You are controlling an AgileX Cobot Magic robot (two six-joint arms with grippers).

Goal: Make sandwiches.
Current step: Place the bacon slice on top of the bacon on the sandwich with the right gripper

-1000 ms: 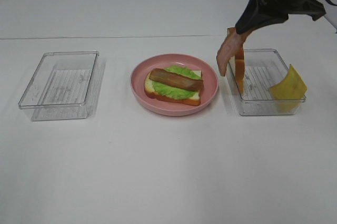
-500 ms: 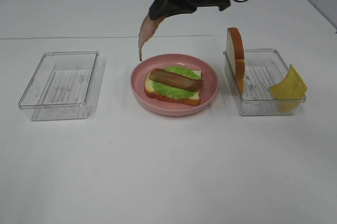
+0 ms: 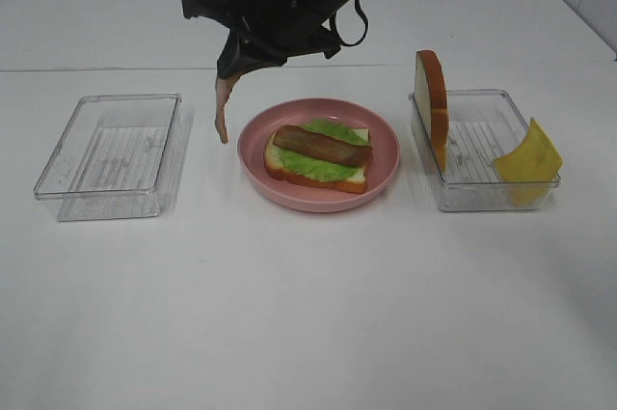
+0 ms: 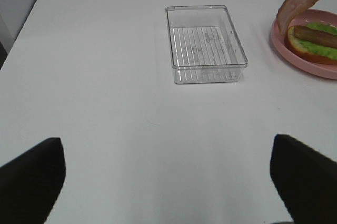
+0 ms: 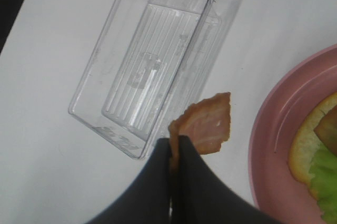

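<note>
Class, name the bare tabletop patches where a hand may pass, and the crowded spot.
Free: the table front, before the left container, pink plate and right container. Crowded: between left container and plate, where the held meat slice hangs.

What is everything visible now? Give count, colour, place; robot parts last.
table: one, white, beneath all
left box: one, clear, left of plate
plate: one, pink, centre
open sandwich: one, bread, green lettuce, brown bacon, on plate
right box: one, clear, right of plate
bread slice: one, white, orange crust, upright in right box
cheese slice: one, yellow, leaning in right box
thin slice: one, pinkish, hanging between left box and plate
right gripper: one, black, shut on thin slice
left gripper: one, black, open above table
</note>
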